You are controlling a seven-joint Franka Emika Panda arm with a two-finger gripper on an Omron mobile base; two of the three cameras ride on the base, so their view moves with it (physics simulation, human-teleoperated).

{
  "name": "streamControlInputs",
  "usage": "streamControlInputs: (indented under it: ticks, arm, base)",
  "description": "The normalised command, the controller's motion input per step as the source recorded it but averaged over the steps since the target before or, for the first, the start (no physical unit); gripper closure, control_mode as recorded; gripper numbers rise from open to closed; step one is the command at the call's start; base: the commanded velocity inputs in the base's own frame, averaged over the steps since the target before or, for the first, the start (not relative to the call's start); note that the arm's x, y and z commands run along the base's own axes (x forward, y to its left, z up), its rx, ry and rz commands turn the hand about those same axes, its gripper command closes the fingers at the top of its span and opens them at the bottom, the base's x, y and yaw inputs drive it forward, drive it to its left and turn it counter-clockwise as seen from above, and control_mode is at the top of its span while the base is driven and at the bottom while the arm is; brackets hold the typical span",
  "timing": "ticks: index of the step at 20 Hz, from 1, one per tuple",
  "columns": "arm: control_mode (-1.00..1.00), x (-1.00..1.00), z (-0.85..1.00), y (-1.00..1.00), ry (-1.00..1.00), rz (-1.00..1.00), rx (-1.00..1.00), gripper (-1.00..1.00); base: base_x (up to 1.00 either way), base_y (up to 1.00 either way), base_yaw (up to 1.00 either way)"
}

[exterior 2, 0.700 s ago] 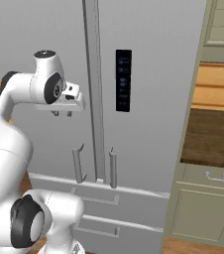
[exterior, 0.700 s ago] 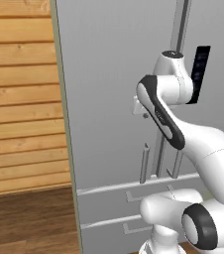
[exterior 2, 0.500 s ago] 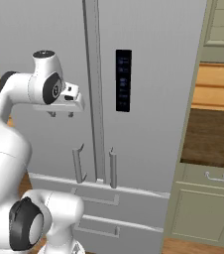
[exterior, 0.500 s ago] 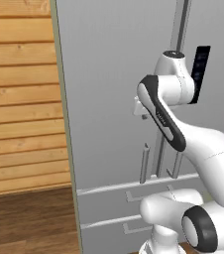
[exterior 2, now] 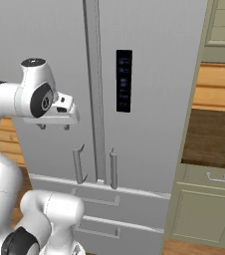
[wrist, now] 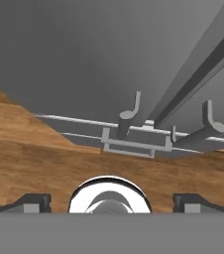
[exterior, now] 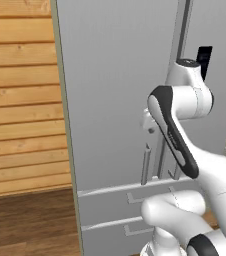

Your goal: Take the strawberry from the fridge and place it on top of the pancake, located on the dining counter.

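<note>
Horizontal wooden wall planks (exterior: 20, 100) running along the left edge, brown wood floor (exterior: 30, 220) below. Next over, tall light-grey two-door fridge (exterior: 115, 90) standing shut, two thin bar handles (exterior 2: 78, 165) flanking the centre seam, drawer fronts (exterior 2: 102, 201) beneath. White two-finger gripper (exterior 2: 54, 126) hovering in front of the left door, above the handles, jaws spread wide and gripping nothing. Further right, black display panel (exterior 2: 124, 80) sitting on the right door. At far right, pale-green cabinet (exterior 2: 204, 209) carrying a dark-brown wooden countertop (exterior 2: 211, 139), just beside the fridge.
</note>
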Motion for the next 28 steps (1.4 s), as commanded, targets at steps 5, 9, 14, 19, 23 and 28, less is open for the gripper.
streamControlInputs:
  ticks: [5, 9, 14, 19, 23, 28]
  arm:
    - [-1.0, 0.03, -0.6, -0.05, 0.02, -0.01, 0.0, -1.0]
    - [-1.0, 0.1, -0.47, -0.09, 0.0, 0.0, 0.0, -1.0]
    - [-1.0, 0.15, -0.43, -0.07, 0.0, 0.0, 0.0, -1.0]
    - [-1.0, 0.0, -0.36, -0.02, 0.0, 0.0, 0.0, -1.0]
    - [-1.0, -0.01, -0.21, -0.07, -0.02, 0.0, 0.0, -1.0]
    - [-1.0, -0.08, -0.25, -0.03, -0.01, 0.0, 0.0, -1.0]
  base:
    - [0.0, 0.0, 0.0]
    - [0.0, 0.0, 0.0]
    - [0.0, 0.0, 0.0]
    - [0.0, 0.0, 0.0]
    - [0.0, 0.0, 0.0]
    - [0.0, 0.0, 0.0]
